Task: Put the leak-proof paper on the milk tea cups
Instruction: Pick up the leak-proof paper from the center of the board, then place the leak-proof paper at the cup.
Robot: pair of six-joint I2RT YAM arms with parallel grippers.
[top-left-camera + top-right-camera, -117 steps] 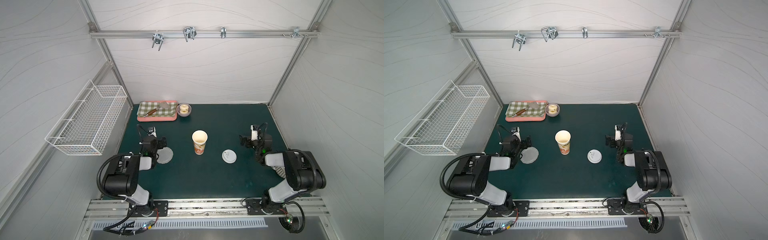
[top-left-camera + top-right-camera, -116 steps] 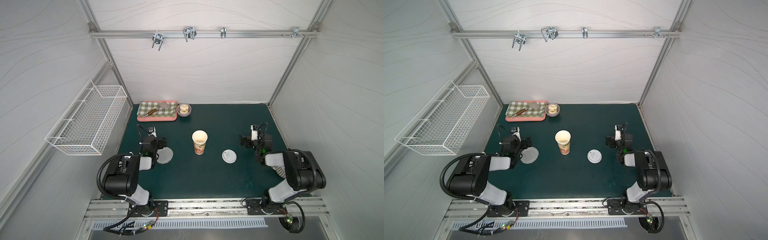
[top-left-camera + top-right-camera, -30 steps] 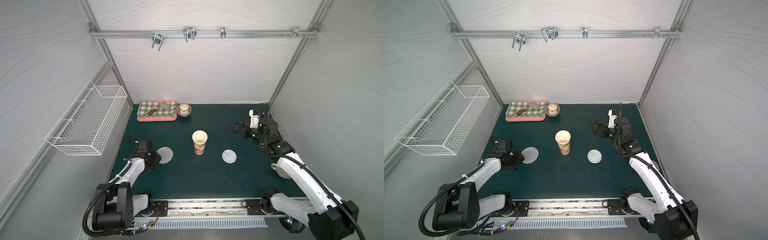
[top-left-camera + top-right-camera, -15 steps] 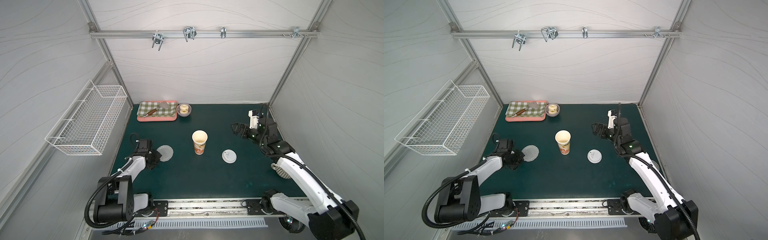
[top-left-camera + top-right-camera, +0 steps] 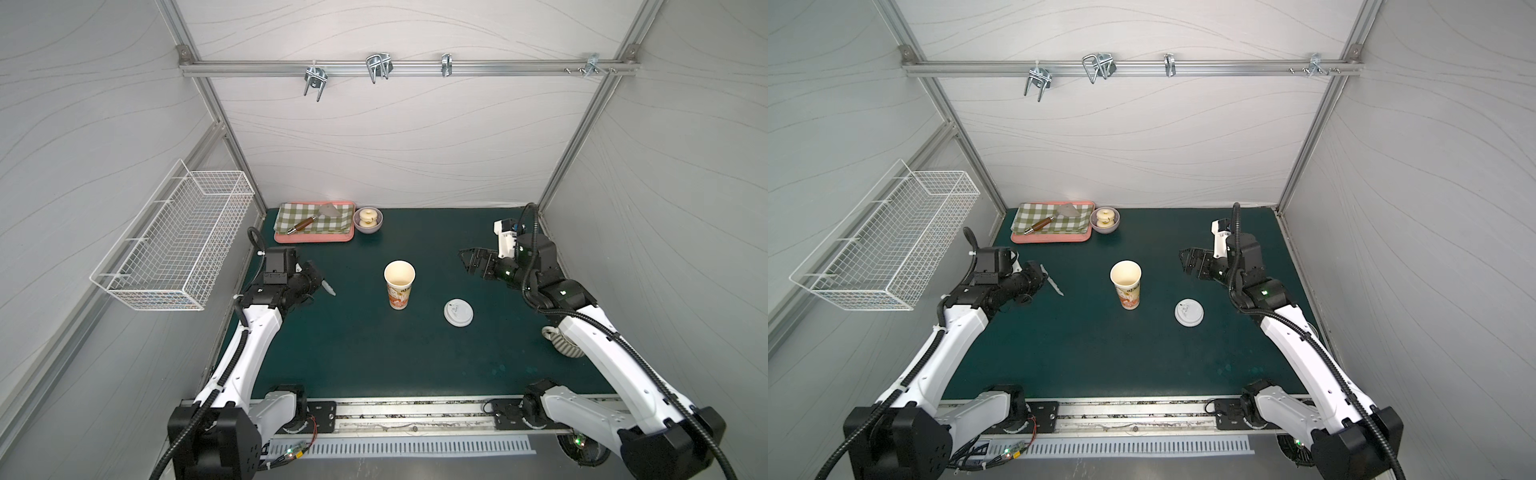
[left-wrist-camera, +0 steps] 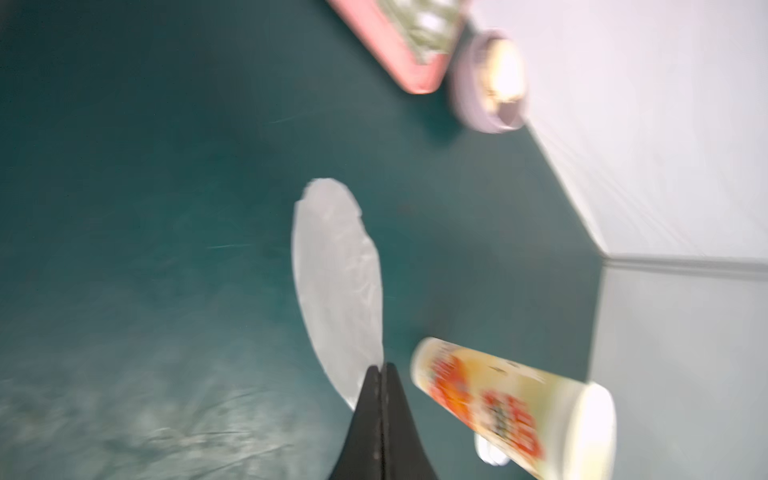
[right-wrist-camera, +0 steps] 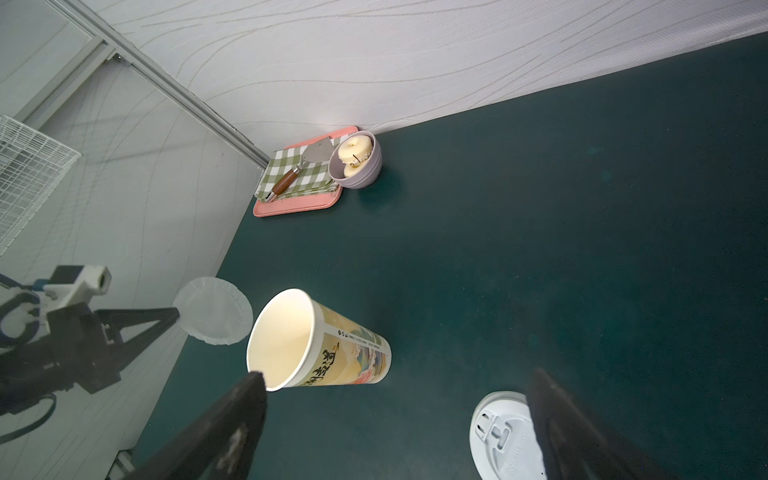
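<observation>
Two arms of mine over the dark green mat [image 5: 374, 357]. Notes run big to small.

Milk tea cup [image 5: 399, 286]: upright mid-mat, mouth open, nothing on it. It is tall and looks light, so I judge a sideways knock would tip it.

Right gripper [image 5: 1187, 262]: jaws wide apart and empty, hovering above the mat to the cup's right, apart from it. It could steady the cup wall if needed.

Plastic lid [image 5: 458, 312]: flat on the mat, just right of the cup. Not for this step.

Left gripper [image 6: 381, 370]: jaws pressed together on the rim of the leak-proof paper [image 7: 214, 309]. The paper is lifted clear of the mat, left of the cup and not touching it.

Doing it well, as I judge:
- Travel slowly so the floppy sheet doesn't flap or fold.
- Bring it level over the mouth.
- Centre it so the scalloped edge overhangs all round.
- Lower until it rests on the rim, and only then let go.
- Draw away sideways without dragging it off.
</observation>
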